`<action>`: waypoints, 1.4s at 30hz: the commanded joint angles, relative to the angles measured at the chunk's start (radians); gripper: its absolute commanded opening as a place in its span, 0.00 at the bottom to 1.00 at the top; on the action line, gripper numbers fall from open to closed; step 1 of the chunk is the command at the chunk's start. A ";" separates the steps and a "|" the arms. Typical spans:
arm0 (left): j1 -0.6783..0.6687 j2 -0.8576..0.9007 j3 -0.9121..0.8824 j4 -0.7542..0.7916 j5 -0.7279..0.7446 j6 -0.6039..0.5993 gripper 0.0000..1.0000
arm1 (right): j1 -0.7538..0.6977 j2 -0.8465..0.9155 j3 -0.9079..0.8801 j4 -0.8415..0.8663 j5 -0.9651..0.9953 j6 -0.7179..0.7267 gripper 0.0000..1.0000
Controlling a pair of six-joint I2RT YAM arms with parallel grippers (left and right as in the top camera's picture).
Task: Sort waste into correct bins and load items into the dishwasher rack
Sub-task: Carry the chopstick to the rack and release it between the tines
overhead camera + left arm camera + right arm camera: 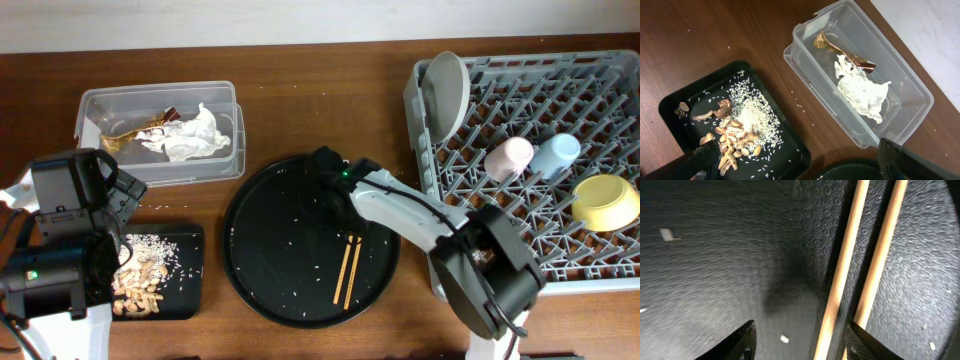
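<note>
The chopsticks point(350, 270) lie side by side on the large round black tray point(270, 290). My right gripper point(802, 342) is open and low over them. One chopstick point(840, 280) runs between its fingers, and the other point(882, 255) runs by the right fingertip. My left gripper point(802, 167) is open and empty above the far edge of the shallow black tray point(675, 107), which holds rice and brownish scraps point(742, 127). The clear tub point(900, 80) holds the white tissue point(862, 92) and the foil wrapper point(840, 50). The dishwasher rack point(600, 80) holds the grey plate point(447, 90), pink cup point(510, 158), blue cup point(555, 153) and yellow-green bowl point(605, 200).
Loose rice grains point(300, 205) are scattered over the round tray. My right arm point(420, 215) reaches from the front right across the round tray's right half. The left arm's body point(60, 260) covers part of the shallow black tray. Bare wood shows between tub and rack.
</note>
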 commanded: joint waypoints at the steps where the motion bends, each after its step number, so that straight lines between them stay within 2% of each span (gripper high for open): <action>1: 0.003 -0.003 0.003 -0.001 -0.014 0.002 0.99 | 0.003 0.032 0.015 0.011 0.018 0.016 0.56; 7: 0.003 -0.003 0.003 -0.001 -0.014 0.002 0.99 | 0.006 0.034 0.008 0.025 0.023 0.034 0.51; 17: 0.003 -0.003 0.003 -0.001 -0.014 0.002 0.99 | 0.008 0.048 0.007 0.017 0.012 0.034 0.16; 18: 0.003 -0.003 0.003 -0.001 -0.014 0.002 0.99 | 0.006 0.045 0.010 0.011 0.000 0.033 0.06; 19: 0.003 -0.003 0.003 -0.001 -0.014 0.002 0.99 | 0.005 0.040 0.014 0.001 -0.002 0.033 0.05; 23: 0.003 -0.003 0.003 -0.001 -0.014 0.002 0.99 | -0.012 0.005 0.078 -0.102 0.003 0.026 0.04; 28: 0.003 -0.003 0.003 -0.001 -0.014 0.002 0.99 | -0.083 -0.077 0.204 -0.277 0.002 -0.099 0.04; 32: 0.003 -0.003 0.003 -0.001 -0.014 0.002 0.99 | -0.177 -0.153 0.304 -0.414 0.002 -0.271 0.04; 36: 0.003 -0.003 0.003 -0.001 -0.014 0.002 0.99 | -0.301 -0.234 0.370 -0.552 0.002 -0.505 0.04; 40: 0.003 -0.003 0.003 -0.001 -0.014 0.002 0.99 | -0.418 -0.259 0.370 -0.586 0.002 -0.663 0.04; 42: 0.003 -0.003 0.003 -0.001 -0.014 0.002 0.99 | -0.465 -0.249 0.369 -0.578 0.002 -0.693 0.04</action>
